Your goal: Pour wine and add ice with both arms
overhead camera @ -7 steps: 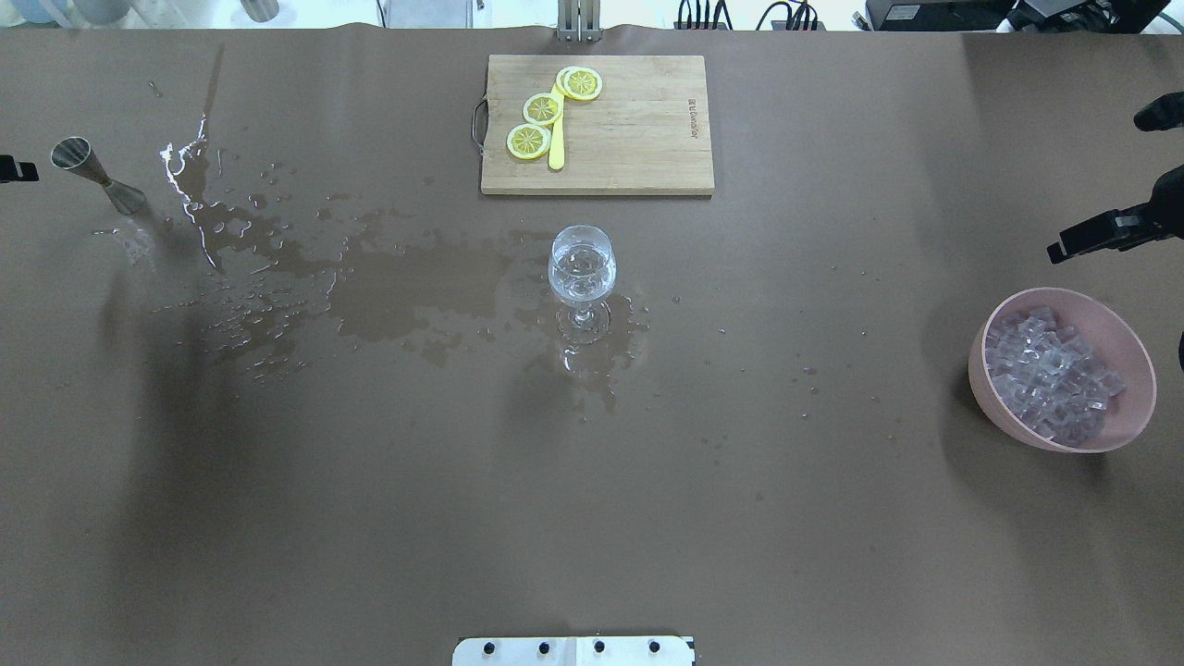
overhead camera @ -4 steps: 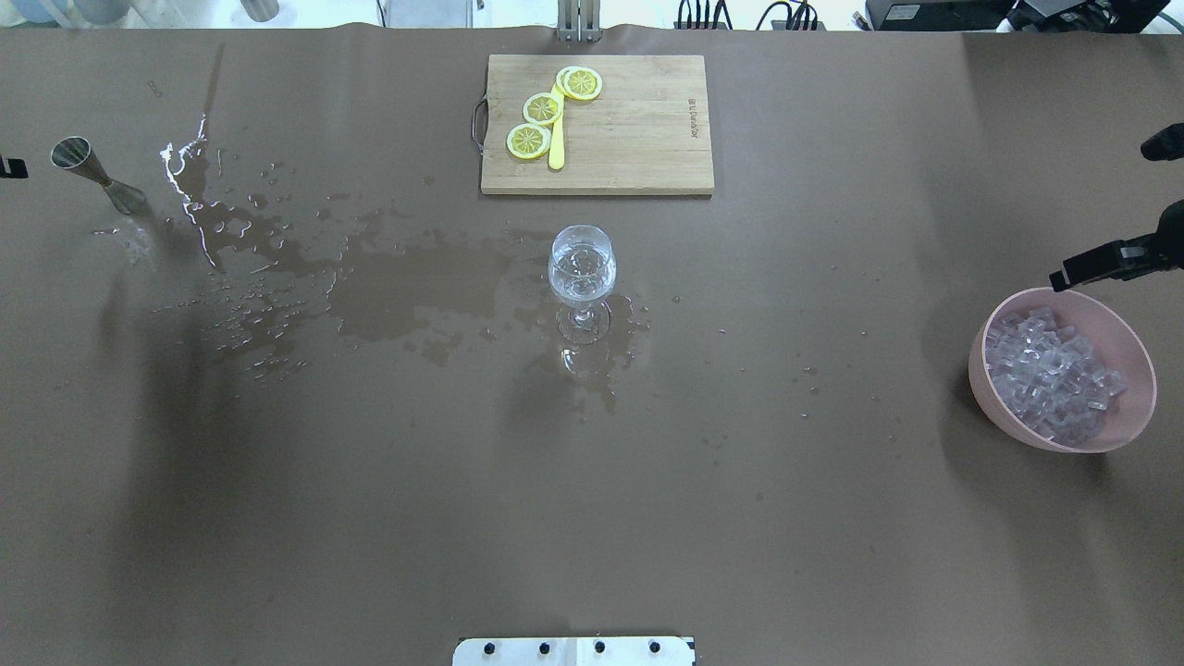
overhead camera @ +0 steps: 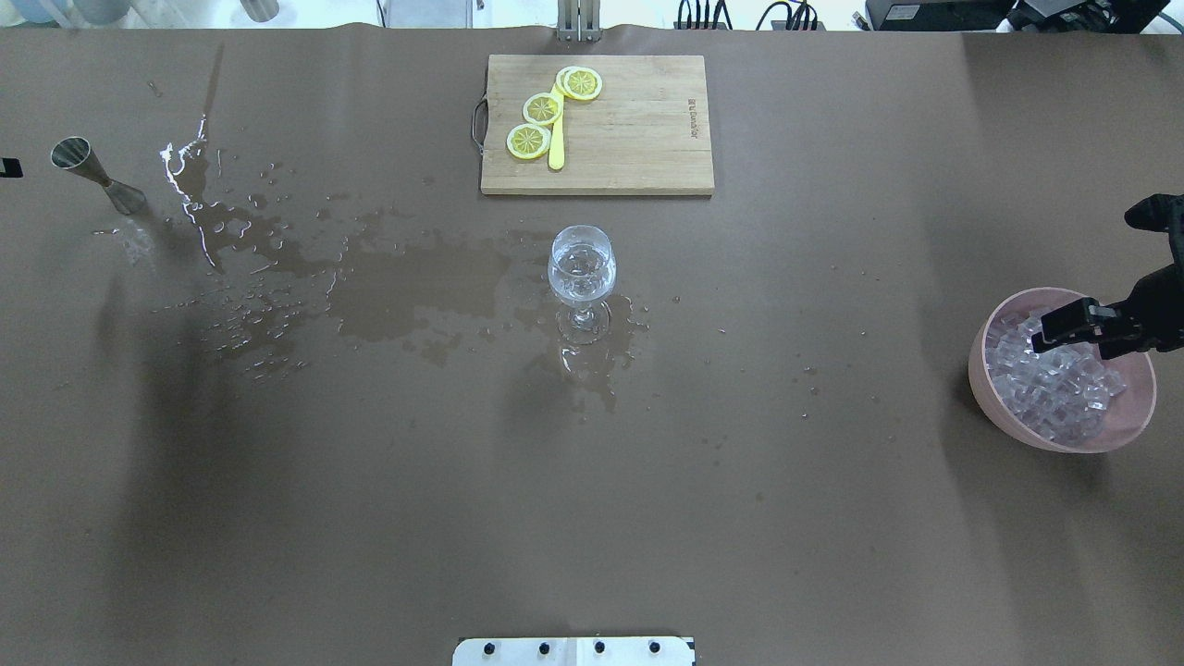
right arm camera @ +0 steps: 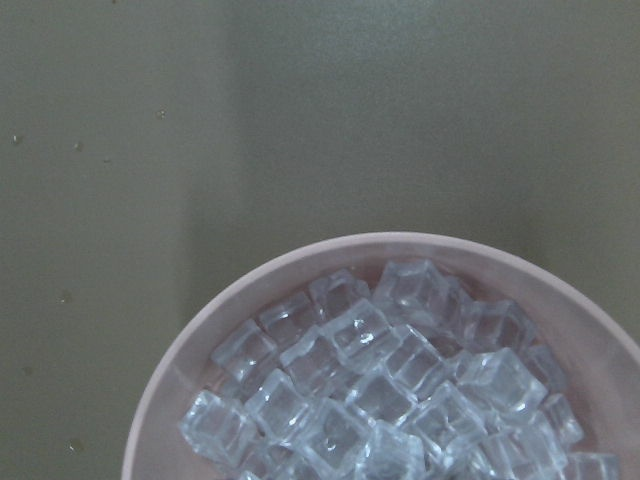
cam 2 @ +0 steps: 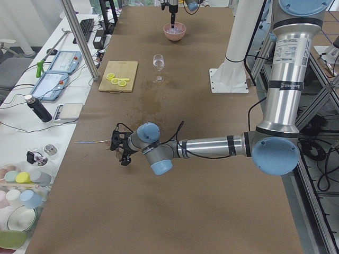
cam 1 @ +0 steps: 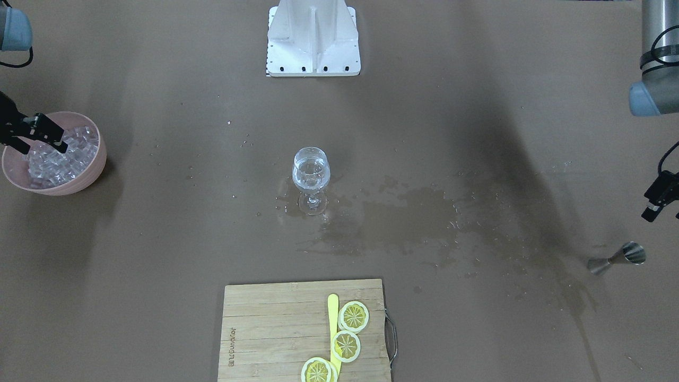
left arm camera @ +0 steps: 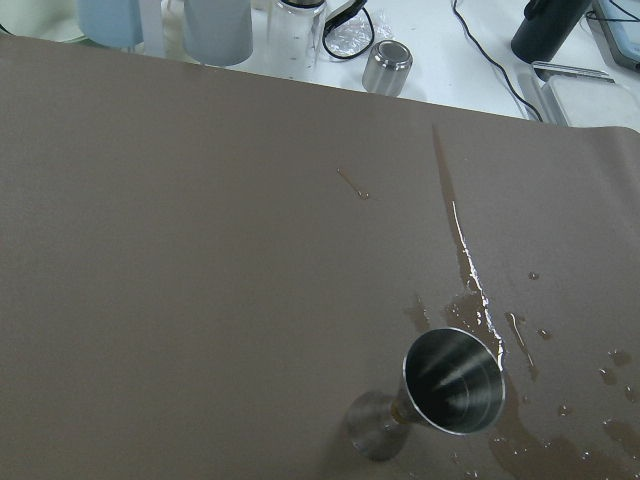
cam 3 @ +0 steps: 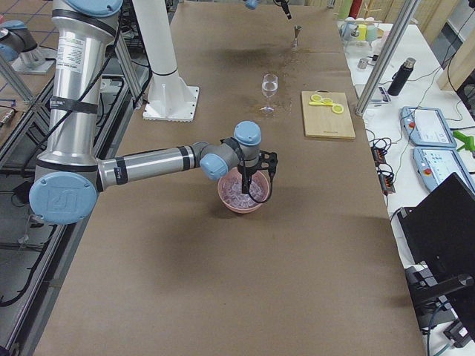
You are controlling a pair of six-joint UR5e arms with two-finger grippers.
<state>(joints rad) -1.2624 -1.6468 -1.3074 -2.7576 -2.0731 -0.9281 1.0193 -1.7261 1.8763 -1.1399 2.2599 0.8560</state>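
The right tool (cam 1: 42, 146) hangs over one bowl (overhead camera: 980, 370) heaped with many ice cubes (overhead camera: 1054, 393), jaws apart and empty. One glass (overhead camera: 581, 268) in the table's (overhead camera: 592, 509) middle holds the wine (overhead camera: 581, 285); four lemon slices (overhead camera: 543, 109) lie on one board (overhead camera: 638, 129). The left tool (cam 1: 656, 201) is near one jigger (overhead camera: 92, 171), its jaws open and empty.

Brown-covered table (overhead camera: 370, 518), white side bench (cam 2: 13, 143), aluminium post (cam 2: 80, 42), seemingly tiled floor (cam 3: 30, 6)

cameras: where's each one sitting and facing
Front-facing: across table, facing base; left gripper, right gripper.
Overhead: behind base, looking down; right gripper over bowl.
Exterior left: left end; left arm near.
Exterior right: right end; right arm near.
Left wrist: above jigger; no body.
Right wrist: above ice; no body.
Shared: wine glass, all exteriors.
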